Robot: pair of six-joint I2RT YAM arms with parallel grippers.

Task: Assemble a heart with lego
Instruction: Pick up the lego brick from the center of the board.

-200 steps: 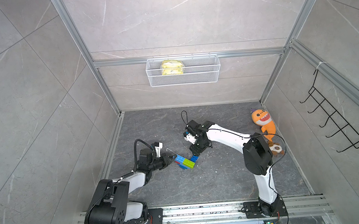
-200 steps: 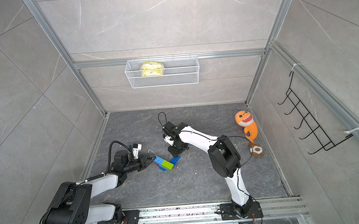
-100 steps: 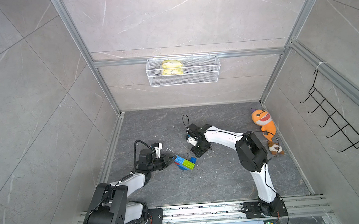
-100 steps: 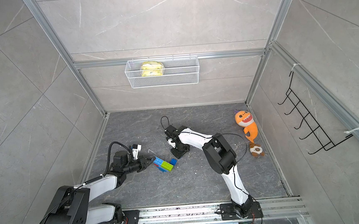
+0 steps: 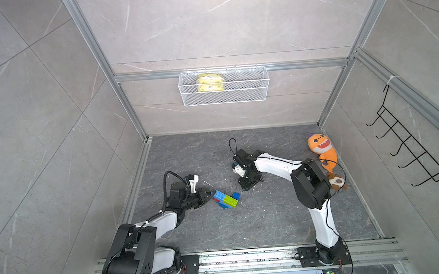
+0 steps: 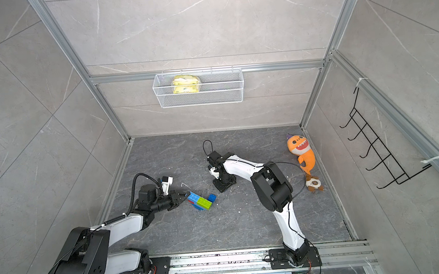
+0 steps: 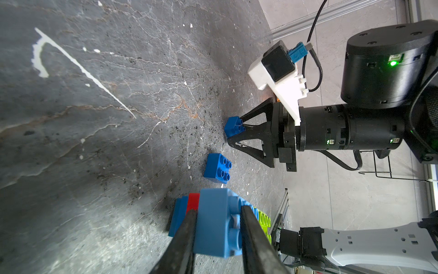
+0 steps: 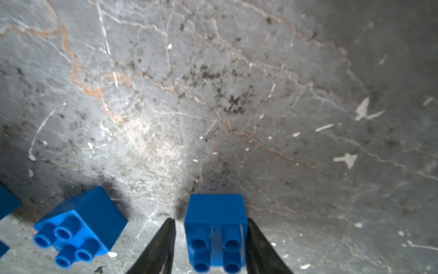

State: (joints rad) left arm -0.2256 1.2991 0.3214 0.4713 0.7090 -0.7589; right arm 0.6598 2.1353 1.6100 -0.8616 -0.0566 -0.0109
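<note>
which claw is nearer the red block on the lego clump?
Left. The left claw grips the heart with a finger right beside the red block. The right claw sits apart, beyond a loose blue brick, straddling another blue brick.

One heart (image 5: 225, 200) of joined bricks, two loose blue bricks (image 8: 80, 225), one shark (image 5: 322, 149), one basket (image 5: 249, 93), one yellow packet (image 5: 210, 82), one hook rack (image 5: 411, 136), two arms (image 5: 276, 165).

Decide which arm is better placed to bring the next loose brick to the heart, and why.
Right. The right claw straddles a loose dark blue brick near the heart; the left claw is shut on the heart, so occupied.
</note>
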